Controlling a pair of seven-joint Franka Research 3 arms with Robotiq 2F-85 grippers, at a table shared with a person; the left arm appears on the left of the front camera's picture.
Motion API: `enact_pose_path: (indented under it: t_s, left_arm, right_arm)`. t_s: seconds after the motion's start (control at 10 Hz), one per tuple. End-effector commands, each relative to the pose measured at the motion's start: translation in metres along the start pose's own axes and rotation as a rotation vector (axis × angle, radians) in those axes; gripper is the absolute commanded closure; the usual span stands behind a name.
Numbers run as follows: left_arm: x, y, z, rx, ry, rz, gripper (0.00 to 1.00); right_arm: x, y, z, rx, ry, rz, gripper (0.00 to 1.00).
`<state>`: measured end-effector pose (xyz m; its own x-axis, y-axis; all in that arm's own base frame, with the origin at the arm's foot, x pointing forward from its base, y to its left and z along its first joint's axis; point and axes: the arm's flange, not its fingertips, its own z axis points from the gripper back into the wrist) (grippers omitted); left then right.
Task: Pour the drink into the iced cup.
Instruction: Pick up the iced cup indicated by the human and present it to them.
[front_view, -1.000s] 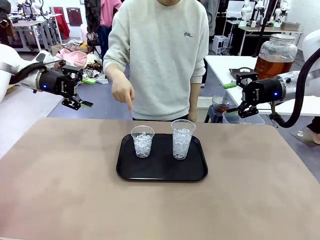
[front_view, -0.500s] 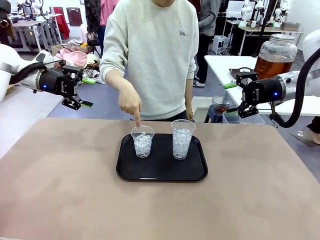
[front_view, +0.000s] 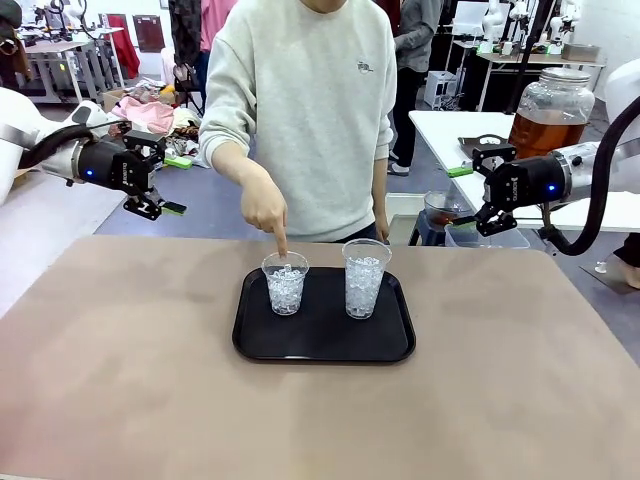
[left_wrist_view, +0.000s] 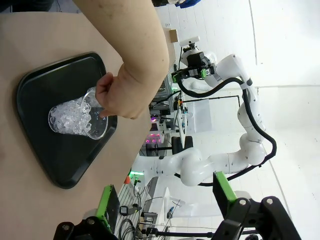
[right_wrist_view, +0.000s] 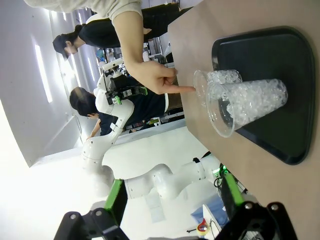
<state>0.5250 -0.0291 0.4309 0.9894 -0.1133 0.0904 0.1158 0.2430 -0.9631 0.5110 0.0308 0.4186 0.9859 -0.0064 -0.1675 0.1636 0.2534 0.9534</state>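
On the tan tabletop (front_view: 130, 380) at mid-frame, a black rectangular plastic tray (front_view: 323, 347) carries a short clear ice-filled plastic cup (front_view: 285, 287) and a taller clear ice-filled cup (front_view: 365, 282). A person's hand (front_view: 263, 207) points at the short cup's rim. The left tool (front_view: 171, 184) and the right tool (front_view: 461, 197) hover released and empty at the frame sides. At upper right, the amber-brown drink (front_view: 540, 135) sits in a round clear glass jar with a silver lid (front_view: 553, 100).
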Motion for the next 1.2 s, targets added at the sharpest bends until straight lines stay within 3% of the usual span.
enact_pose_path:
  t_s: [0.0, 0.4, 0.6, 1.1]
  left_arm:
    - [-0.003, -0.002, 0.0, 0.004, -0.006, 0.002, 0.0]
    - [0.0, 0.0, 0.0, 0.0, 0.0, 0.0, 0.0]
    - [0.006, 0.001, 0.0, 0.029, 0.009, -0.108, 0.0]
    - [0.005, 0.017, -0.012, 0.136, 0.03, -0.518, 0.0]
  right_arm:
    - [0.0, 0.0, 0.0, 0.001, -0.001, -0.002, 0.0]
    - [0.0, 0.0, 0.0, 0.001, -0.001, -0.002, 0.0]
    - [0.0, 0.0, 0.0, 0.001, -0.001, -0.002, 0.0]
    - [0.0, 0.0, 0.0, 0.001, -0.001, -0.002, 0.0]
